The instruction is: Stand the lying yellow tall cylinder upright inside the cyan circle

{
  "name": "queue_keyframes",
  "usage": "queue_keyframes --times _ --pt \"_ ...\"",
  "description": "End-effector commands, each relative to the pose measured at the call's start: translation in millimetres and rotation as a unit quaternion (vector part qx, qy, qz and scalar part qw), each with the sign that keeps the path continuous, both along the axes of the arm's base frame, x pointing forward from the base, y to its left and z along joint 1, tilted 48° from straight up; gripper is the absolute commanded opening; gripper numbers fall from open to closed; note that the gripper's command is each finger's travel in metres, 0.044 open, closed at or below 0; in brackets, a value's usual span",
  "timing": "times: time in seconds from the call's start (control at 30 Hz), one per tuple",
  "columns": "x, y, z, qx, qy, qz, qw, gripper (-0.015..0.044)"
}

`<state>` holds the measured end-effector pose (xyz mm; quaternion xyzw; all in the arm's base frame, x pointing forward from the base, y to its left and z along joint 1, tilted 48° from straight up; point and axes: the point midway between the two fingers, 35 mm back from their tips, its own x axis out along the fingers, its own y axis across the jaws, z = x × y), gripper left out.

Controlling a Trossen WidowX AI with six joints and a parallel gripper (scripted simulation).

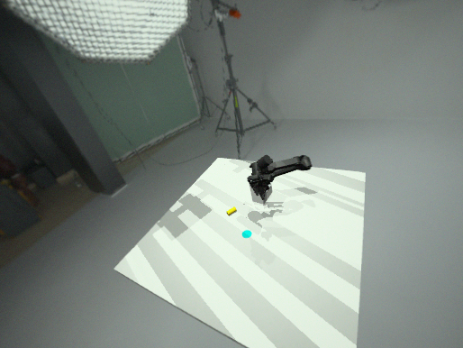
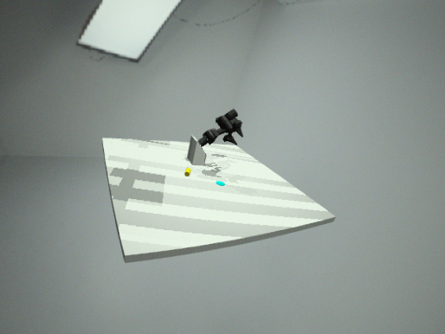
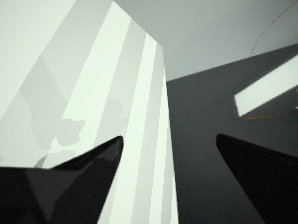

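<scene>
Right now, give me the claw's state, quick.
Claw: open, fingers wide apart, nothing between them; the yellow cylinder lies on the table.

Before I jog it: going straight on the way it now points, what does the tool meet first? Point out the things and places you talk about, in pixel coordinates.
Probably nothing near: between the open fingers lie the tabletop's edge and dark background. Depth is unclear, so clipping the tabletop (image 3: 95,65) can't be ruled out.

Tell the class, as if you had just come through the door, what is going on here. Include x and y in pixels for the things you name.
A black robot arm is at a striped table, its hand (image 2: 234,137) (image 3: 169,139) open and raised above the surface with nothing between the fingers. The yellow cylinder (image 1: 231,211) (image 2: 187,171) lies on its side, apart from the cyan circle (image 1: 247,233) (image 2: 220,183). So nothing is being handled at this moment, and the cylinder has yet to be stood up inside the circle.
</scene>
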<state>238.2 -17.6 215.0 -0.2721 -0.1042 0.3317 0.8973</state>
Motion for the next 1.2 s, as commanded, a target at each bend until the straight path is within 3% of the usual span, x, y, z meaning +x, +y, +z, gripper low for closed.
queue_keyframes --times 0.0,0.1,0.3,0.47,0.77,1.17 --pt "1 -1 0 0.002 0.002 -0.002 1.0 0.0374" --pt "12 -14 -5 0.027 0.03 -0.027 0.999 0.0309" --pt "43 -53 -32 0.105 0.134 -0.102 0.98 0.0309" --pt "68 -86 -80 0.195 0.281 -0.158 0.926 0.0309" --pt "72 -114 -184 0.294 0.539 -0.225 0.756 0.0309" --pt "22 -101 -278 0.308 0.785 -0.23 0.486 0.0309"
